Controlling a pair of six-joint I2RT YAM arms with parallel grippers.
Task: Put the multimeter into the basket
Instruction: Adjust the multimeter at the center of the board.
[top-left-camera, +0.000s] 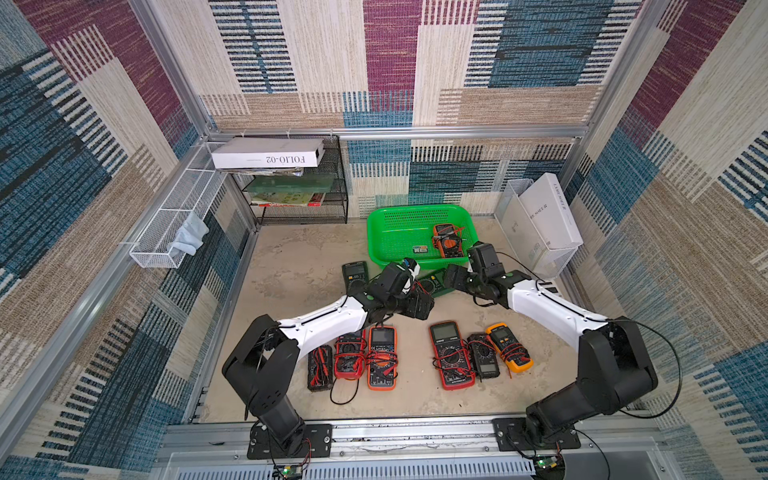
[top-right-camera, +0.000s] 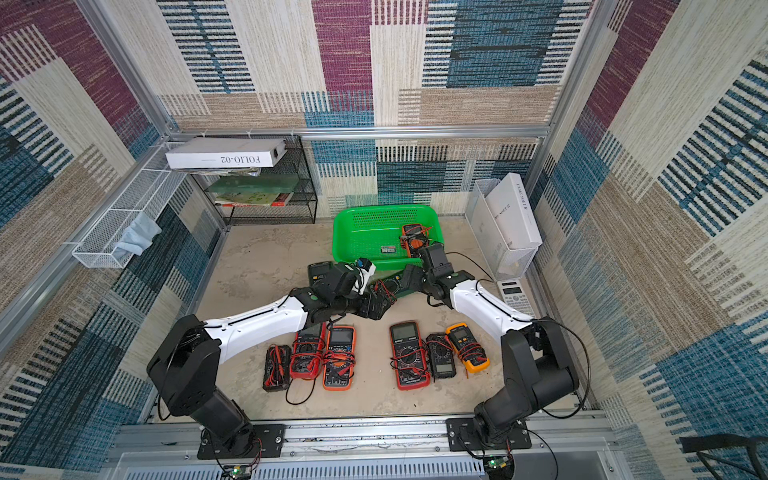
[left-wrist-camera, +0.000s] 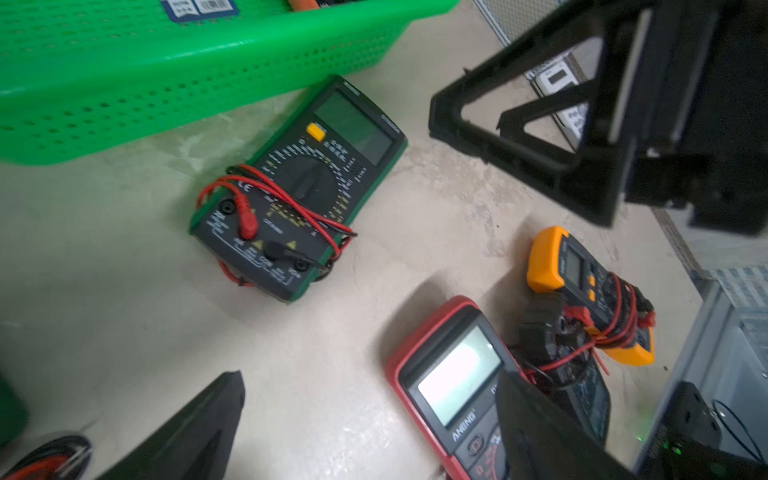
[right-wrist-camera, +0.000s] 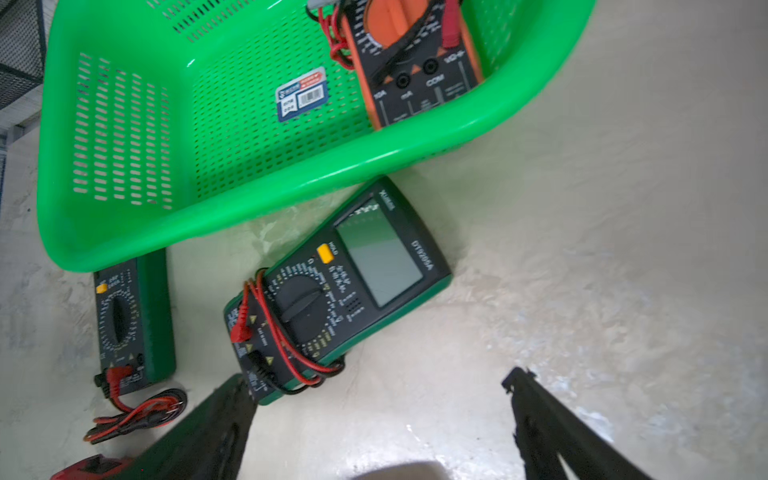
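The bright green basket (top-left-camera: 415, 209) (right-wrist-camera: 291, 187) stands at the back of the floor with an orange multimeter (top-left-camera: 446, 239) (right-wrist-camera: 415, 62) inside, at its right end. A dark green multimeter (top-left-camera: 432, 284) (left-wrist-camera: 299, 191) (right-wrist-camera: 332, 291), wrapped in red and black leads, lies face up on the floor just in front of the basket. My right gripper (right-wrist-camera: 378, 386) hangs open over the floor beside it, one fingertip (right-wrist-camera: 237, 395) close to its lead end. My left gripper (left-wrist-camera: 370, 399) is open too, with nothing in it, low over the floor on the multimeter's near left.
A second green multimeter (top-left-camera: 356, 274) (right-wrist-camera: 133, 324) lies left of the basket's front. Two rows of multimeters (top-left-camera: 382, 357) (top-left-camera: 451, 353) lie near the front. A black mesh rack (top-left-camera: 299, 183), a white wire basket (top-left-camera: 174, 220), a white file holder (top-left-camera: 540, 224) and a calculator (top-right-camera: 515, 295) line the walls.
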